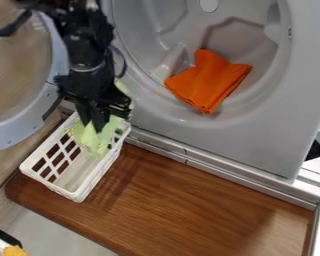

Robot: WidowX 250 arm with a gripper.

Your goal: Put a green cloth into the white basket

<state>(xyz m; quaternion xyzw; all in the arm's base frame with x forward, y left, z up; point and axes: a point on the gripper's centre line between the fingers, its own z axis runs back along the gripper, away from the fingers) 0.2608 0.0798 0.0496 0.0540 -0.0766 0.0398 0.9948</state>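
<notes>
Before you: one grey machine [269, 135], its front's lower edge slanting above the board. One wooden board [189, 200], extending well to the right of the basket. One round door [41, 102], open at left, its rim close beside the gripper. One white basket [99, 176], slatted, open-topped, its floor visible toward your lower left. One orange cloth [209, 81], folded, within the machine's round opening. One black gripper [92, 124], pointing down over the basket's upper end, clamped on one green cloth [96, 140], which hangs inside the basket's rim.
</notes>
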